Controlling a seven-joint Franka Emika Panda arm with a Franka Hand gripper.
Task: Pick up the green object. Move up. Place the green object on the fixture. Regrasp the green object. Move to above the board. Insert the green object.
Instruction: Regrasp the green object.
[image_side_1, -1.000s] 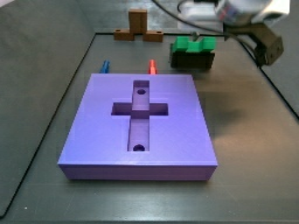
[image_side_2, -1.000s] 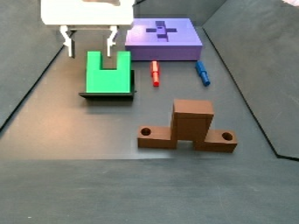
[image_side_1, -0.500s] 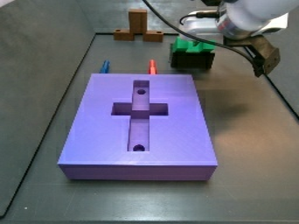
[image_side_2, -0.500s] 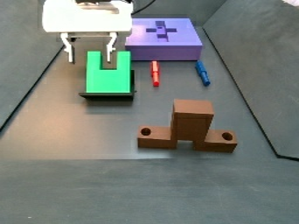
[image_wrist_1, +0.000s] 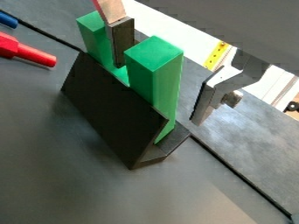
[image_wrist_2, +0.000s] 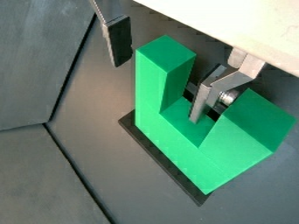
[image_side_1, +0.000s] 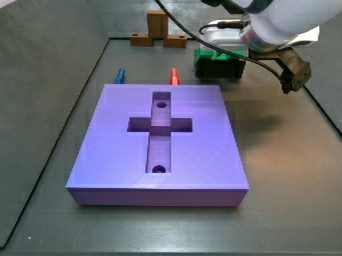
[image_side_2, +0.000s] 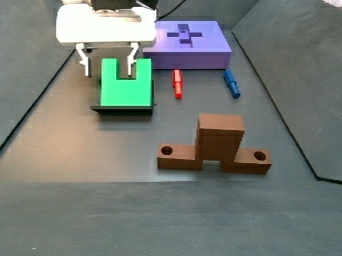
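The green object rests on the fixture, its two prongs pointing up toward the gripper in a side view. The gripper sits right over it with its jaws spread wide and nothing clamped. In both wrist views one finger stands in the slot between the prongs, while the other finger stands outside the nearer prong (a clear gap shows on each side of that prong), so the green object is straddled but not squeezed. In that wrist view the dark edge of the fixture peeks out beneath the block.

In a side view, the board lies at about 1 o'clock from the green object, near but apart. A red peg lies just beside the fixture at 3 o'clock, and a blue peg lies farther out the same way. A brown wooden piece stands well apart at 5 o'clock. Nothing stands between the fingers and the block.

In a side view the robot's body hides much of the green object, beyond the board.
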